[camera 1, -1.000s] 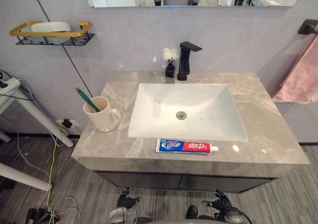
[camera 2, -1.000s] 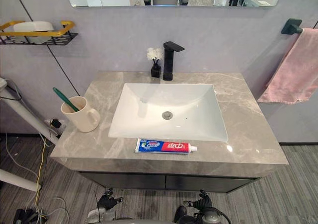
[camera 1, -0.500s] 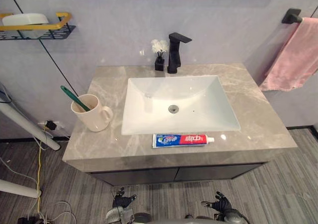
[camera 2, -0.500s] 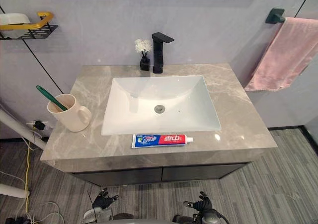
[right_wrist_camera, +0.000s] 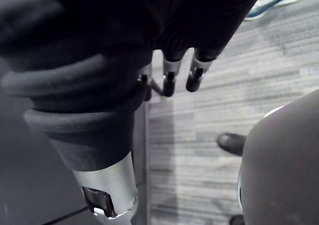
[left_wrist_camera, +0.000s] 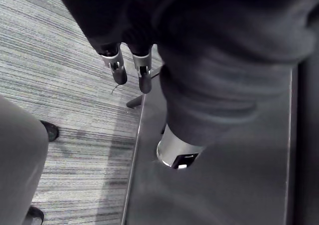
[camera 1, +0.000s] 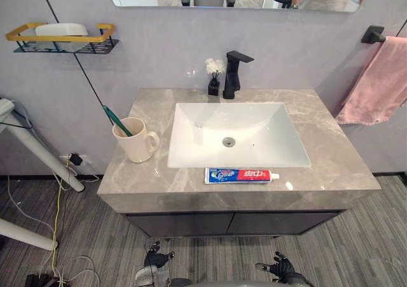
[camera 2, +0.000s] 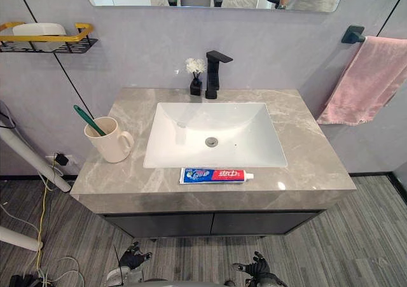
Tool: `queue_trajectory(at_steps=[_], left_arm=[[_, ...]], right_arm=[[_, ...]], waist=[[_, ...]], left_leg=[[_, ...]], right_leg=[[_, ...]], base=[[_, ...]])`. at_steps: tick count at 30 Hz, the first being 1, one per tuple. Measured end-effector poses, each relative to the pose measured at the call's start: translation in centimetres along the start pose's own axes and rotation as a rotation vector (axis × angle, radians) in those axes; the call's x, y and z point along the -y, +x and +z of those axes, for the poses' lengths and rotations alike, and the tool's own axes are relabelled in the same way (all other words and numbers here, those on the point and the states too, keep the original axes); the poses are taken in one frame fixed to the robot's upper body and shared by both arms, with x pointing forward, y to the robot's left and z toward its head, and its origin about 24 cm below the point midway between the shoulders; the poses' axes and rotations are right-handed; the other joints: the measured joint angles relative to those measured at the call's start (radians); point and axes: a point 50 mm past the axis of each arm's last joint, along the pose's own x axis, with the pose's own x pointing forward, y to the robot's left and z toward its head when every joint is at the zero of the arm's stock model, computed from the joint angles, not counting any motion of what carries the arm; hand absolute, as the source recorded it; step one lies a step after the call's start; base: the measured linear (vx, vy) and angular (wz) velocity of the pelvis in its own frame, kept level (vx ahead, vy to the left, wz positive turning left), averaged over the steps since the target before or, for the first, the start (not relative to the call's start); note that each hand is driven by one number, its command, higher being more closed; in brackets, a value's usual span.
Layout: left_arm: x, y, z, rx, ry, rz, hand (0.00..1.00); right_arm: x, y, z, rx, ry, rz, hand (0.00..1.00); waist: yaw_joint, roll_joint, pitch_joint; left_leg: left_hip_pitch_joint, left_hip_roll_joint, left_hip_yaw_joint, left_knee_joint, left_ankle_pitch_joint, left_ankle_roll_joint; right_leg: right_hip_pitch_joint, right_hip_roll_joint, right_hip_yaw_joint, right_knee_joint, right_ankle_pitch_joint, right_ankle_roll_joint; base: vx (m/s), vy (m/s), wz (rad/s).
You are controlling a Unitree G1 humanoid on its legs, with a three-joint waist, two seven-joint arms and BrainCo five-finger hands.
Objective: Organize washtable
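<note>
In the left eye view, the grey counter [camera 1: 331,153] carries a white sink [camera 1: 267,140] at the centre of the frame. A toothpaste tube [camera 1: 240,175] lies flat between the sink's front rim and the counter's front edge. Left of the sink stands a cream mug [camera 1: 135,144] with a green toothbrush [camera 1: 116,120] leaning in it. A black faucet [camera 1: 233,76] rises behind the sink. At the bottom of the frame the left hand [camera 1: 158,259] and right hand [camera 1: 280,269] hang below the counter, well apart from everything on it.

Both eye views show a pink towel [camera 2: 365,77] at the right edge and a wall shelf [camera 2: 48,39] at upper left.

In the left wrist view, the fingers [left_wrist_camera: 119,71] point loosely down over the striped floor, relaxed and holding nothing.

The right wrist view shows the same: fingers [right_wrist_camera: 195,78] slack and empty.

The toothpaste tube looks like the thing to tidy, probably into the mug. Since it lies flat and near the front edge, a pinch that slides rather than grips could push it off onto the floor or into the sink. An arm rising from below could also knock the counter's front. A tube dropped in hard could tip the mug.
</note>
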Motion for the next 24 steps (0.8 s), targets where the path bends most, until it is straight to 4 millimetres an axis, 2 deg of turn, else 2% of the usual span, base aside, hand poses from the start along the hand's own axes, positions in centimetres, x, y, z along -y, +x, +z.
queue_trajectory(at_steps=[7,9,11,13,14,15,17,20,22,24], left_arm=[[-0.6,0.0,0.1,0.001,0.012,0.008,0.0],[-1.0,0.0,0.0,0.0,0.004,0.018,0.0],[-2.1,-0.1,-0.1,-0.001,-0.009,0.045,0.0],[-3.3,-0.3,-0.3,-0.001,-0.022,0.081,0.0],[-4.4,-0.5,-0.5,0.002,-0.04,0.115,0.0],[-4.6,-0.6,-0.6,-0.001,-0.046,0.122,0.0],[-5.5,-1.0,-1.6,-0.022,-0.09,0.157,0.0],[-5.8,-1.4,-2.4,-0.039,-0.132,0.177,0.0],[-6.0,-1.8,-3.0,-0.05,-0.165,0.196,0.0],[-6.2,-2.1,-3.7,-0.067,-0.166,0.203,0.0]], right_arm=[[0.8,0.0,-0.6,-0.03,0.225,-0.032,0.0],[1.5,0.0,-0.5,-0.022,0.311,-0.061,0.0],[3.4,0.0,0.4,0.031,0.4,-0.122,0.0],[5.7,-0.2,1.9,0.118,0.447,-0.186,0.0],[8.3,-0.9,3.7,0.224,0.461,-0.259,0.0],[8.8,-1.0,4.1,0.244,0.463,-0.273,0.0],[12.3,-2.9,7.2,0.429,0.472,-0.384,0.0],[14.6,-5.3,9.4,0.585,0.455,-0.464,0.0],[16.9,-8.5,11.3,0.745,0.428,-0.568,0.0],[18.3,-10.6,12.3,0.828,0.394,-0.654,0.0]], waist=[[-0.004,-0.007,0.0],[-0.006,-0.008,-0.001],[-0.021,-0.016,-0.001],[-0.024,-0.019,-0.001],[-0.023,-0.024,-0.002],[-0.023,-0.025,-0.002],[-0.025,-0.029,-0.004],[-0.026,-0.03,-0.005],[-0.033,-0.038,-0.004],[-0.049,-0.047,-0.005]], left_leg=[[0.033,-0.001,0.014,-0.024,0.0,0.0],[0.037,-0.001,0.027,-0.032,0.0,0.0],[0.036,-0.003,0.031,-0.039,0.002,0.002],[0.035,-0.003,0.037,-0.041,0.002,0.002],[0.036,-0.003,0.041,-0.043,0.002,0.002],[0.036,-0.002,0.042,-0.043,0.002,0.002],[0.036,-0.002,0.053,-0.043,0.002,0.002],[0.037,-0.001,0.059,-0.043,0.002,0.002],[0.037,-0.001,0.064,-0.044,0.002,0.002],[0.037,-0.001,0.068,-0.043,0.002,0.001]], right_leg=[[0.02,-0.002,0.001,0.0,-0.003,0.006],[0.025,-0.004,0.004,0.001,-0.004,0.008],[0.02,-0.007,0.005,0.004,-0.006,0.011],[0.015,-0.008,0.007,0.008,-0.007,0.012],[0.015,-0.008,0.006,0.008,-0.007,0.013],[0.015,-0.009,0.006,0.008,-0.007,0.013],[0.014,-0.01,0.006,0.011,-0.009,0.015],[0.012,-0.012,0.003,0.02,-0.014,0.021],[0.012,-0.014,0.002,0.022,-0.015,0.023],[0.011,-0.016,0.001,0.029,-0.019,0.025]], base=[[0.0,0.003,-0.02],[-0.04,0.019,-0.07],[-0.01,0.012,-0.02],[-0.01,0.019,-0.04],[0.0,0.0,0.0],[0.0,0.0,0.0],[0.0,0.0,0.0],[-0.01,0.002,0.03],[0.0,0.0,0.0],[0.0,0.0,0.0]])
